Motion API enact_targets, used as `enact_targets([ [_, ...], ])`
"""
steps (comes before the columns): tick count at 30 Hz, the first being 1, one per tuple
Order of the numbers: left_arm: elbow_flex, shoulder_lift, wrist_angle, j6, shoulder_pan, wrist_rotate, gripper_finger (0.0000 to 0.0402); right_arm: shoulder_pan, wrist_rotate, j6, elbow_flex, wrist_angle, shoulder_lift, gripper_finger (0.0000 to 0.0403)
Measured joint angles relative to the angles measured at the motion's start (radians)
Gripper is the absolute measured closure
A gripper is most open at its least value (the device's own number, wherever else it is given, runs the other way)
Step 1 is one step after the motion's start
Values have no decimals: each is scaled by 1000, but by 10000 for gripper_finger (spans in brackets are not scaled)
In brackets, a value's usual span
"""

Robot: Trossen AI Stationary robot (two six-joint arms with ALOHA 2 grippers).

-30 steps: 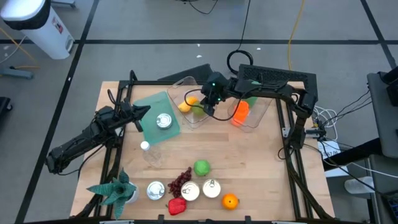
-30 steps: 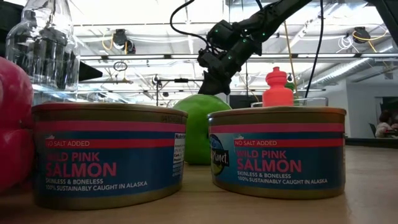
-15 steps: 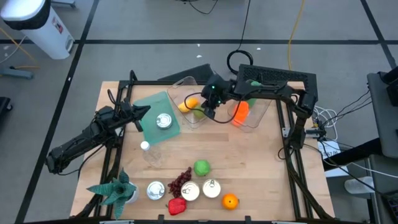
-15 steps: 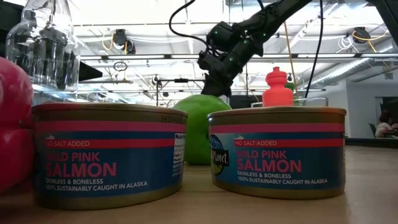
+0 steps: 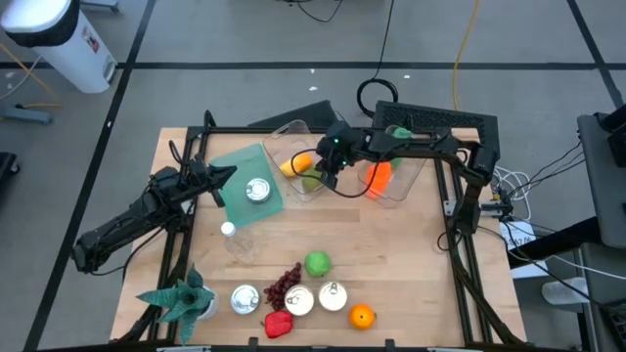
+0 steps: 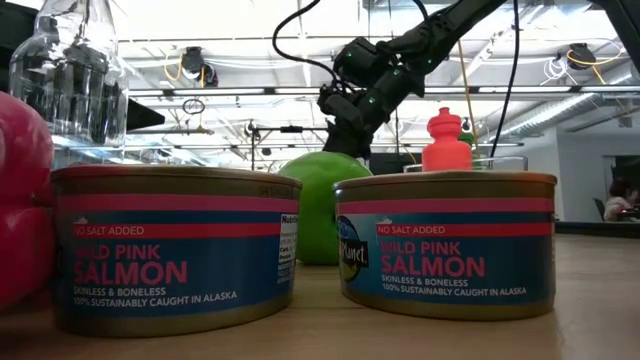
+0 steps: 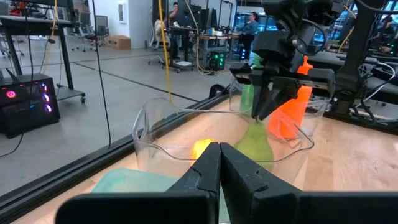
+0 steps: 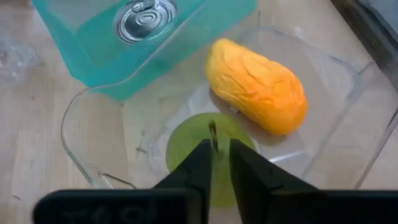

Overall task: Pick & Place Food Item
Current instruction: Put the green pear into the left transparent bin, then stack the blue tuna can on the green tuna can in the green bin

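Pear [image 8: 205, 155] sitting in clear bin [image 8: 87, 118] beside mango [image 8: 258, 85], right gripper [image 8: 214, 163] hovering above stem, fingers slightly parted, holding nothing, left gripper [image 7: 219, 163] closed at nine o'clock.

In the low view the green apple [image 6: 318, 205] is half hidden behind two salmon cans [image 6: 175, 245], and the red fruit [image 6: 22, 195] is cut off at the left edge. The right gripper [image 8: 216, 163] covers part of the pear [image 8: 198, 149].
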Motion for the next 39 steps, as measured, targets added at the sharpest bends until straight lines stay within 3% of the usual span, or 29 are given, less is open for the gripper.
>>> enact_targets([
  [9,0,0,0,0,0,0,387,5,3,13,-1,18,-22,251],
  [18,0,0,-1,2,0,0,387,21,0,14,-1,27,-197,212],
  [26,0,0,-3,-2,0,9,387,93,6,-65,-1,-60,-524,249],
  [30,0,0,-3,-6,0,9,387,145,148,-48,-41,-194,-696,282],
  [33,0,0,-4,-13,0,10,387,181,255,-1,-132,-262,-828,308],
  [39,0,0,-4,-21,0,10,387,267,259,161,-467,-159,-1092,357],
])
